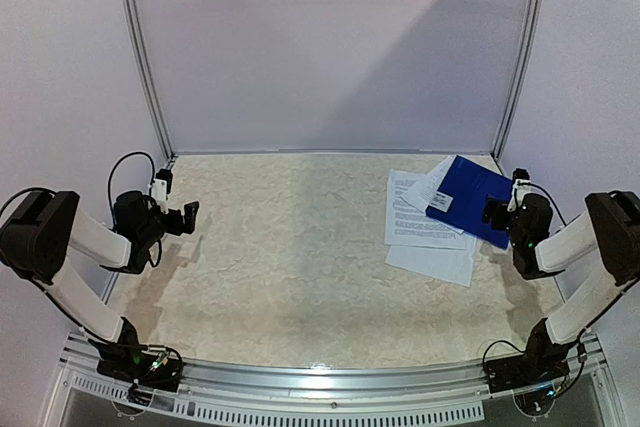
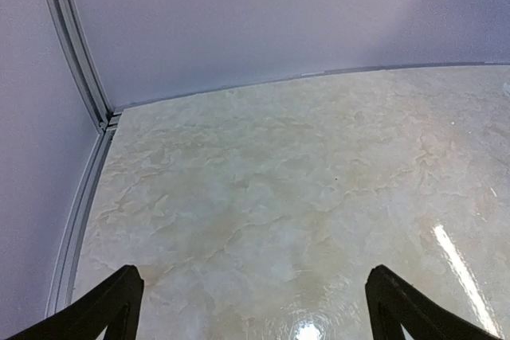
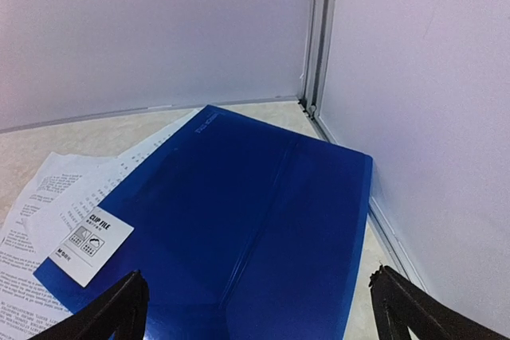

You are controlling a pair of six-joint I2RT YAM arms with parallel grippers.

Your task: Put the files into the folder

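Lying skewed at the desk's (image 1: 300, 257) far right, a corner toward the back wall, the glossy blue folder (image 1: 468, 197) overlaps thin printed files (image 1: 420, 232); left gripper (image 2: 253, 276) and right gripper (image 3: 256, 275) gape empty.

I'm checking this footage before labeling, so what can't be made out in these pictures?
- Number of files: top view, the folder covers part of the stack.
- Files' text: too small from above; cut by the left edge in right wrist view.
- Folder's near edge: right wrist view, cut off at bottom.
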